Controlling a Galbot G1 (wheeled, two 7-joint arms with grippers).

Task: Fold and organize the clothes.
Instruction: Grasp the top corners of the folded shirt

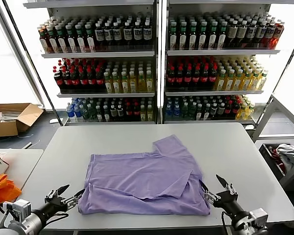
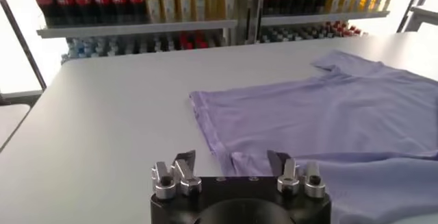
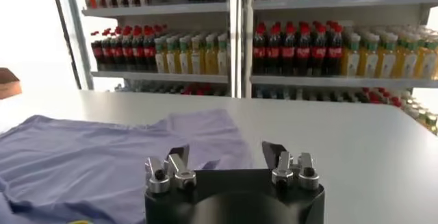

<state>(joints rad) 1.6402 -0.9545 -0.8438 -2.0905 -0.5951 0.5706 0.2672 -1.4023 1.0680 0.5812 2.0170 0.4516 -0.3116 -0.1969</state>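
The lavender T-shirt point(image 1: 147, 176) lies flat on the pale table point(image 1: 235, 147), plain side up, one sleeve pointing to the far side and a flap folded over near its right edge. Its printed graphic is hidden. My left gripper point(image 1: 72, 191) is open and empty just off the shirt's near-left corner, low over the table. My right gripper point(image 1: 210, 182) is open and empty at the shirt's near-right corner. In the left wrist view the shirt point(image 2: 328, 116) lies beyond the open gripper point(image 2: 231, 160). In the right wrist view the shirt point(image 3: 102, 157) lies beyond the open gripper point(image 3: 226, 153).
Shelves of drink bottles point(image 1: 157, 63) stand behind the table. Bright orange fabric point(image 1: 1, 188) lies on a side table at the left. A cardboard box point(image 1: 10, 119) sits on the floor at far left. A bin with cloth point(image 1: 284, 156) stands at the right.
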